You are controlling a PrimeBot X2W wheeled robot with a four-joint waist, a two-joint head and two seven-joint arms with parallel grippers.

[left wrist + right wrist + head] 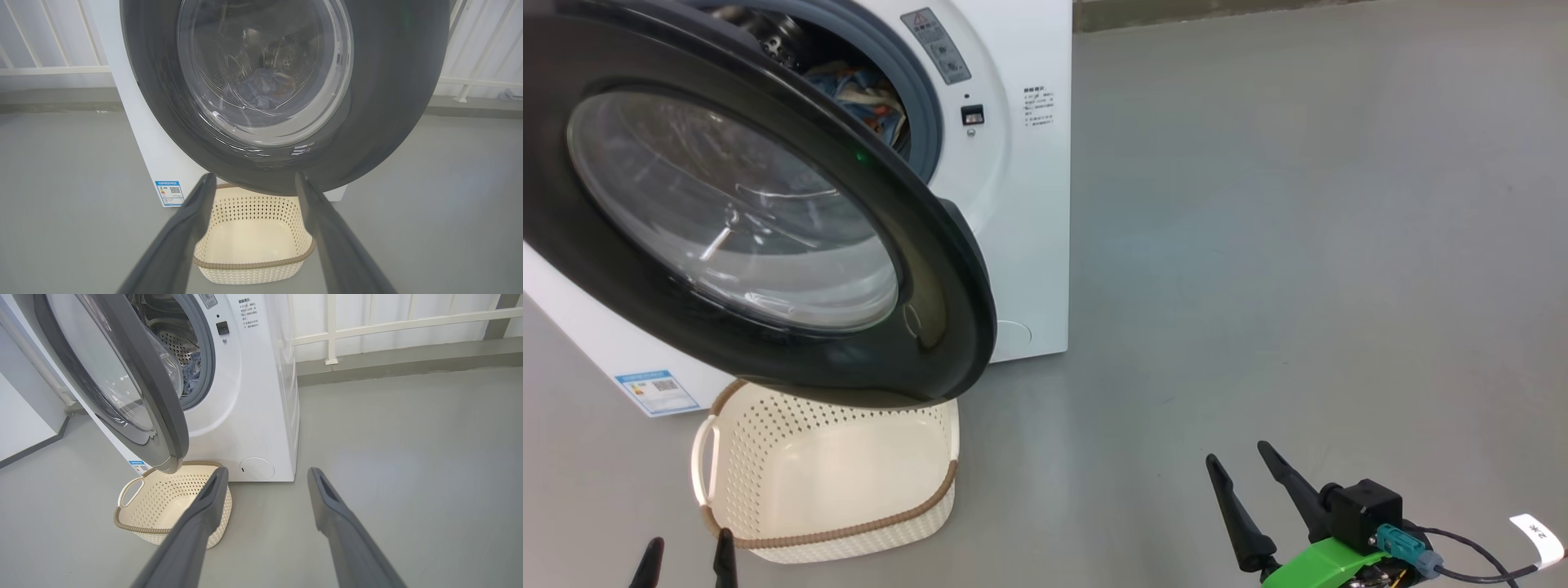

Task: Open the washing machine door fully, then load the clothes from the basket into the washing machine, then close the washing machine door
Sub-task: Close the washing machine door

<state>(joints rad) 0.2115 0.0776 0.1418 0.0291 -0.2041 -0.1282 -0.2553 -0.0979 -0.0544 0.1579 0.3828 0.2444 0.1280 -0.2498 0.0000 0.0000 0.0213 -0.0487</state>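
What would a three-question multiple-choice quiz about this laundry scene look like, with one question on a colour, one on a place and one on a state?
1. What colour is the rim of the basket?
A. brown
B. blue
C. green

2. Where are the clothes?
A. in the basket
B. inside the washing machine
C. on top of the washing machine

3. How does the washing machine door stand?
A. latched shut
B. swung open
C. taken off

Answers:
1 A: a brown woven-look band runs around its top.
2 B: blue fabric lies inside it, and the basket holds nothing.
3 B: it hangs out over the basket, away from the machine's front.
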